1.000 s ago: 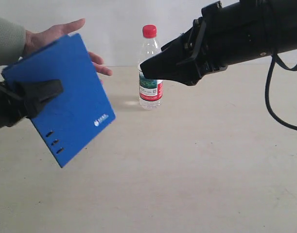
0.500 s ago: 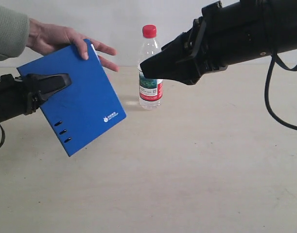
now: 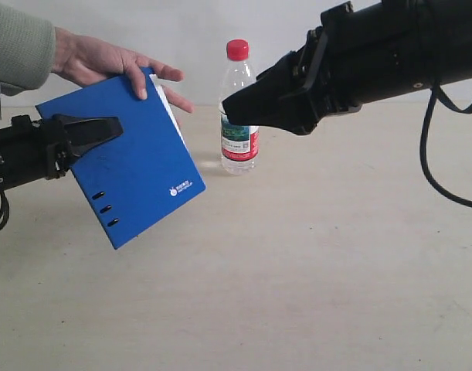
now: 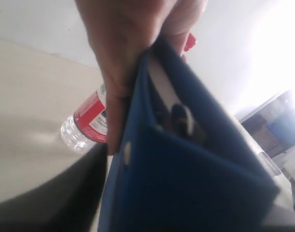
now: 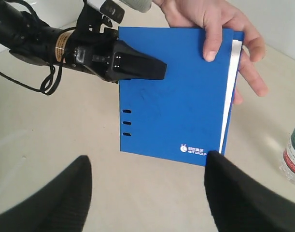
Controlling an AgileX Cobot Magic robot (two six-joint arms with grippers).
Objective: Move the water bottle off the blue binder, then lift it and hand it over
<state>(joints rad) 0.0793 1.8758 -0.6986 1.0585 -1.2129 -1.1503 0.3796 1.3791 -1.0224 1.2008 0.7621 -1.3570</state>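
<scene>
The blue binder hangs tilted in the air at the left, between the jaws of my left gripper. One black finger lies across its cover. In the left wrist view a thin light strip shows between the other finger and the binder, so the grip is unclear. A person's hand holds the binder's far top edge. The water bottle stands upright on the table behind, off the binder. My right gripper hovers open in front of the bottle, holding nothing.
The beige table stretches to the right and front of the binder. A black cable hangs from my right arm. The person's sleeve enters at the top left.
The binder has shifted right a little with my left gripper. The hand has come over and closed on its top edge. My right arm and the bottle have not moved.
</scene>
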